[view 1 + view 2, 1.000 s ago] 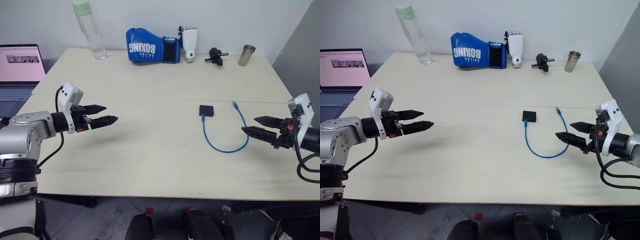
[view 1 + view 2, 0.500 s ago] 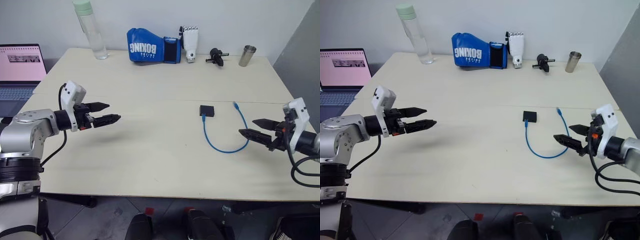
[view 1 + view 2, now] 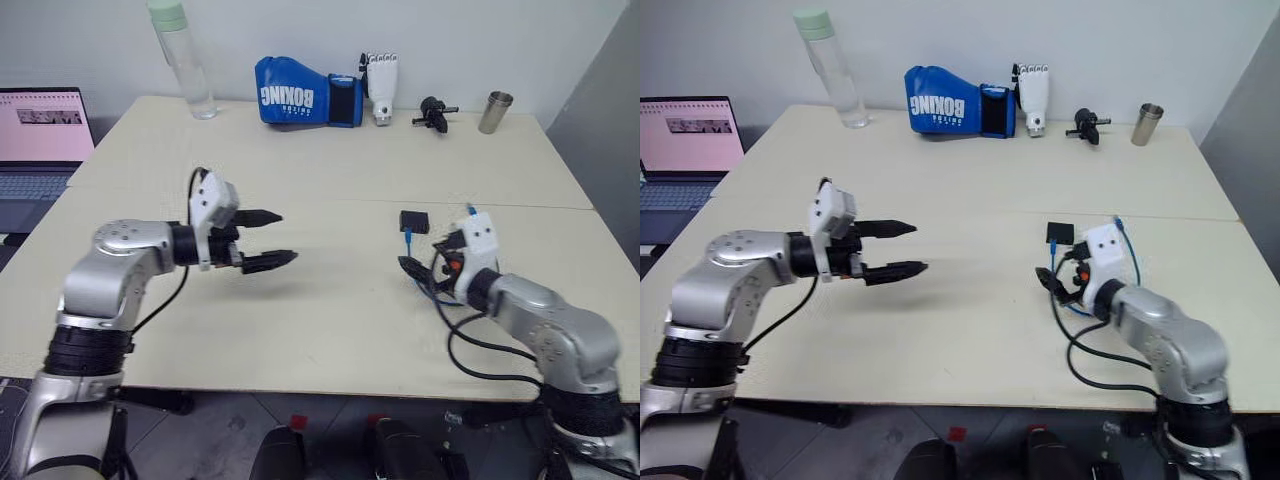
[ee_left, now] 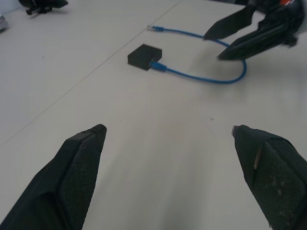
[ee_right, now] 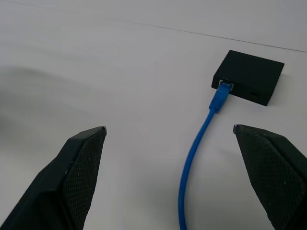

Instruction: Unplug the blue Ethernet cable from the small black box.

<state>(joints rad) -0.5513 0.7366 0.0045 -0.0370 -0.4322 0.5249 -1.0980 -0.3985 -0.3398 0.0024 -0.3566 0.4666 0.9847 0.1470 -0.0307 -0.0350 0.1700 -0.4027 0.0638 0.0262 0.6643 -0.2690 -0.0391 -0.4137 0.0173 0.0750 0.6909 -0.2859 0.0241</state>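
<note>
The small black box (image 3: 414, 221) lies flat on the table, right of centre. The blue Ethernet cable (image 5: 203, 128) has one plug seated in the box's near side, and its free plug (image 3: 470, 209) lies to the box's right. My right gripper (image 3: 424, 266) hovers open just in front of the box, over the cable's loop, and hides much of that loop. In the right wrist view the cable runs up between the open fingers (image 5: 79, 167) to the box (image 5: 249, 76). My left gripper (image 3: 289, 237) stands open above the table's middle, well left of the box, holding nothing.
Along the far edge stand a clear bottle (image 3: 180, 60), a blue boxing glove (image 3: 305, 92), a white robot hand (image 3: 379, 85), a black knobbed gadget (image 3: 432, 110) and a metal cup (image 3: 492, 110). A laptop (image 3: 40, 135) sits off the left edge.
My right gripper has swung in from the table's right edge to just in front of the box. My left gripper has moved right toward the table's middle. Both stay open.
</note>
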